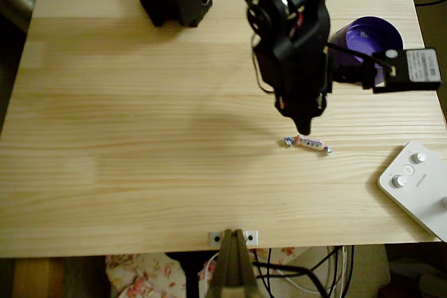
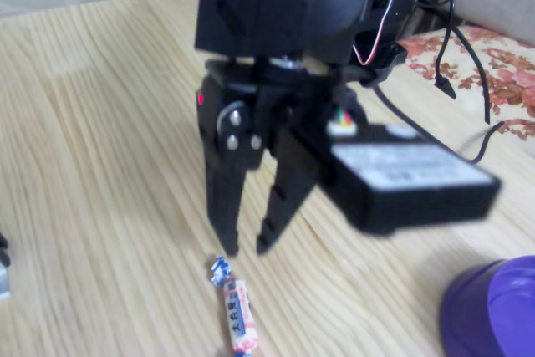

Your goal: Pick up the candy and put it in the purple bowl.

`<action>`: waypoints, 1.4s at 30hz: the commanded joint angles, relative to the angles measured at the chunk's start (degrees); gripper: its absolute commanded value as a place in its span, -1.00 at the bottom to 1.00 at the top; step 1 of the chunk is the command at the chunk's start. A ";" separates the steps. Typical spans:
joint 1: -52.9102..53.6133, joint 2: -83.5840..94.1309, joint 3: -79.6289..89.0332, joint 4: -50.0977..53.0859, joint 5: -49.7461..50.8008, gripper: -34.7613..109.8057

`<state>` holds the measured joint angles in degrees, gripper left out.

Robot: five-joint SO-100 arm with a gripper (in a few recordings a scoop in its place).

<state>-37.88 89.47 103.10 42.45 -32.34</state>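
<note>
While the overhead view looks down on the wooden table (image 1: 140, 137), the black gripper (image 1: 303, 129) hangs just above the candy (image 1: 307, 144), which lies flat on the wood; the purple bowl (image 1: 370, 40) sits beyond the arm near the table's right edge, and a white device (image 1: 418, 186) rests at the lower right. From the fixed view, the gripper (image 2: 247, 248) stands narrowly parted and empty, its fingertips (image 2: 227, 244) just above the candy (image 2: 238, 311), with the purple bowl (image 2: 493, 315) at the lower right

From the overhead view I lose the left part of the purple bowl (image 1: 374, 36) behind my arm, and the white device (image 1: 418, 185) runs off the right edge. In the fixed view the candy (image 2: 238, 313) is cut off at the near edge.
</note>
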 commanded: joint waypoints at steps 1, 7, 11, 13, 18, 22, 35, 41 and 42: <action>-0.97 -0.79 -6.68 -0.79 1.41 -0.33; -1.58 -4.57 -8.44 -1.14 5.27 -0.31; -1.67 -7.12 -9.49 -1.14 7.56 -0.31; -1.67 -8.26 -9.93 -1.49 8.61 -0.31; -1.41 -10.72 -12.39 -2.29 10.11 -0.31; -1.41 -12.39 -14.06 -1.93 11.07 -0.33; -0.88 -11.43 -13.01 -0.26 14.50 -0.53; -0.62 2.29 -5.54 0.35 15.64 -0.53; -0.62 4.66 -4.31 0.97 15.56 -0.53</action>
<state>-38.58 79.63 97.82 42.01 -16.44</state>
